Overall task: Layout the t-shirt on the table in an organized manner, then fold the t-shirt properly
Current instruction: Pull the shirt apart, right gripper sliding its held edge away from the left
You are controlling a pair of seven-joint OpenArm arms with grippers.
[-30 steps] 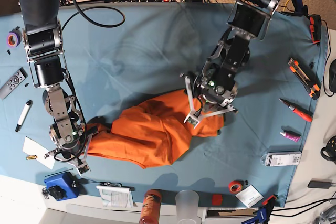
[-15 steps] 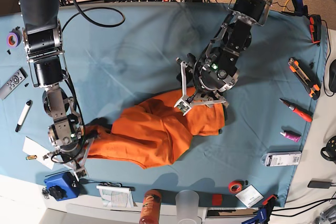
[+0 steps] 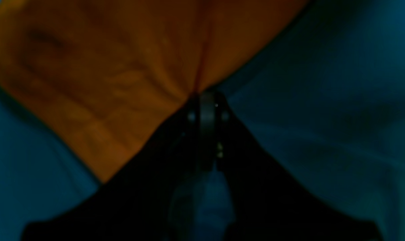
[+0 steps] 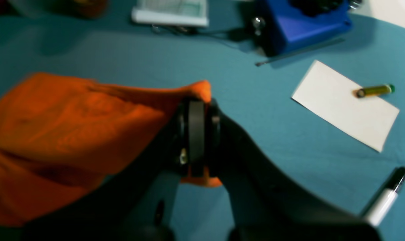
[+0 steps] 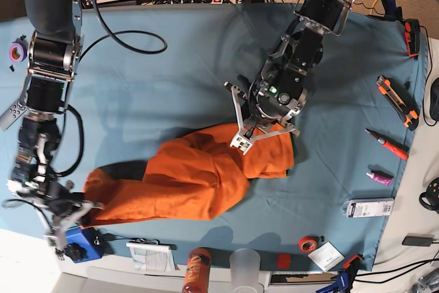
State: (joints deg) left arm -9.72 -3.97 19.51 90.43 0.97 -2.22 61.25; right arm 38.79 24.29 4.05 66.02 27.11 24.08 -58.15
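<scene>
The orange t-shirt (image 5: pixel 199 176) lies bunched and stretched across the teal table (image 5: pixel 171 80), from front left to centre right. My left gripper (image 5: pixel 255 134) sits at the shirt's far right edge. In the left wrist view the left gripper (image 3: pixel 204 97) is shut, with folds of the t-shirt (image 3: pixel 105 83) running into its tips. My right gripper (image 5: pixel 82 212) holds the shirt's left end near the front edge. In the right wrist view the right gripper (image 4: pixel 197 103) is shut on a corner of the t-shirt (image 4: pixel 72 124), lifted a little off the table (image 4: pixel 272 134).
A blue box (image 5: pixel 77 243) stands right beside the right gripper at the front edge. A white card (image 4: pixel 344 103) with a small battery (image 4: pixel 373 90) and a marker (image 4: pixel 385 197) lie close by. An orange-capped bottle (image 5: pixel 197 269) and a clear cup (image 5: pixel 245 265) stand at the front; a utility knife (image 5: pixel 396 101) and a red pen (image 5: pixel 386 143) lie at the right.
The right arm has drawn the shirt's left end out toward the front left, stretching the cloth. The left gripper has shifted slightly up the table and shut on the shirt's edge.
</scene>
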